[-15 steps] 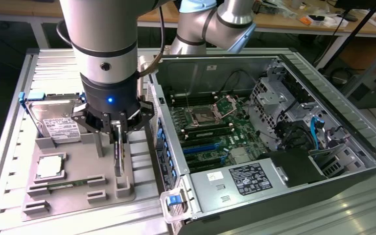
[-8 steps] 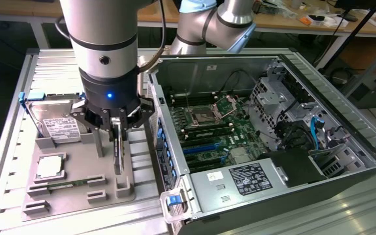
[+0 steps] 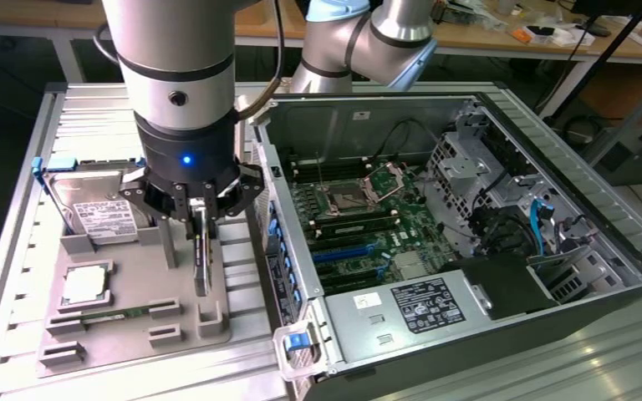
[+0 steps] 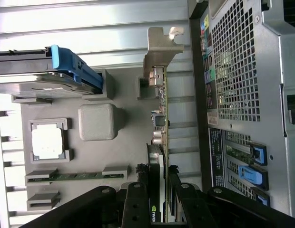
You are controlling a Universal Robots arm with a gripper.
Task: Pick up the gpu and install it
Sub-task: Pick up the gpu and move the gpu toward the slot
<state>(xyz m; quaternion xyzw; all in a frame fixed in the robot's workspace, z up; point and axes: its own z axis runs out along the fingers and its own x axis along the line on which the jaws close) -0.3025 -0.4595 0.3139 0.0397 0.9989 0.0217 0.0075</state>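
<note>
The gpu point(image 3: 201, 261) is held on edge above the grey fixture tray point(image 3: 131, 338), a thin dark card beside the open computer case point(image 3: 588, 251). My gripper point(image 3: 200, 219) hangs straight above it, with a finger pressed against each face of the card's upper part. In the wrist view the gpu point(image 4: 162, 118) runs edge-on away from the gripper point(image 4: 158, 205), and its silver end bracket point(image 4: 162, 47) sits at the far end by a tray post. Inside the case, the motherboard's blue expansion slots point(image 3: 343, 251) lie bare.
The tray holds a silver hard drive point(image 3: 93, 210) with a blue clip, a CPU point(image 3: 84, 286) and a green RAM stick point(image 3: 114, 316). The case wall point(image 3: 267, 217) rises close to the gripper on the exterior view's right. Blue slot latches point(image 4: 250, 171) line the case's rear.
</note>
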